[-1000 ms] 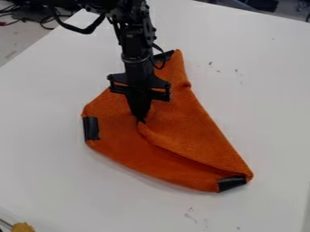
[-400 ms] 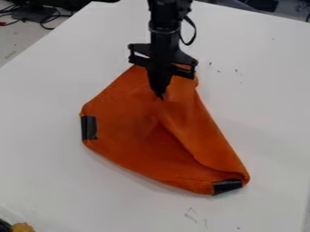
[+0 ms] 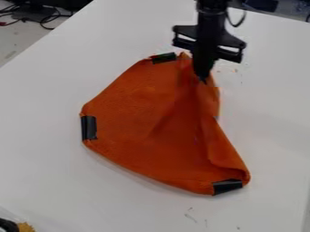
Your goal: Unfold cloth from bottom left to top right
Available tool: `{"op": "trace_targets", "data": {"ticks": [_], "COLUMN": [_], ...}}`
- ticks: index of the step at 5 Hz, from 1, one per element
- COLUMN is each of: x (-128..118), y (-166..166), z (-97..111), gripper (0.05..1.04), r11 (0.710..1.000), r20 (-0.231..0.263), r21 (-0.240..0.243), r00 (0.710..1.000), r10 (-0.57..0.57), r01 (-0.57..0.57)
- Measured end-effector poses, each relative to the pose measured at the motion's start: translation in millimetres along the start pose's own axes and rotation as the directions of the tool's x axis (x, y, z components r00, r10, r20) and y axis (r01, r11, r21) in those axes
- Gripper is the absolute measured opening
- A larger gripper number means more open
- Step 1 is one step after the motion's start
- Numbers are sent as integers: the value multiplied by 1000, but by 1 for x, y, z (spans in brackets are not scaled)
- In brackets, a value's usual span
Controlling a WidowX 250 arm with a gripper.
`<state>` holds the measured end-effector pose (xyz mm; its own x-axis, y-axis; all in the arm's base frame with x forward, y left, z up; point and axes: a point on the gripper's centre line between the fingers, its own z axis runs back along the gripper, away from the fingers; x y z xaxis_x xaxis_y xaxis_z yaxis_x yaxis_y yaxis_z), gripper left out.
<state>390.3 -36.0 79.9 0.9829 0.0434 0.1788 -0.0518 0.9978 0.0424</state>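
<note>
I count one soft orange fabric cloth [image 3: 133, 104] in my camera view, and on it three short, black, flat rectangular patches [image 3: 89, 128]. I have one black jointed robot arm [image 3: 212, 13] with one black two-finger end effector [image 3: 204, 79]. I make it one smooth white bench [image 3: 272, 113]. At the lower left edge, I get one fuzzy yellow object [image 3: 25, 227] and one rounded black object [image 3: 7, 225]. Of thin dark cables [image 3: 45, 20], I see several, too tangled for me to give an exact count.

Orange cloth [image 3: 139, 122], partly folded, black-cornered
</note>
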Motion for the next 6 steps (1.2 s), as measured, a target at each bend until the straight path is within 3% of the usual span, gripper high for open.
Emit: {"op": "trace_targets", "data": {"ticks": [2,4,5,6], "x": [39,50,54,57], "y": [-72,-88,-91,-105], "z": [-12,-29,-32,-29], "gripper": [58,80,233,493], "r11": [991,990,989,986], "r20": [6,-8,-20,-11], "r21": [-61,-99,-103,-124], "r00": [993,995,994,993], "r10": [-115,-104,-106,-116], "r01": [115,103,104,114]}}
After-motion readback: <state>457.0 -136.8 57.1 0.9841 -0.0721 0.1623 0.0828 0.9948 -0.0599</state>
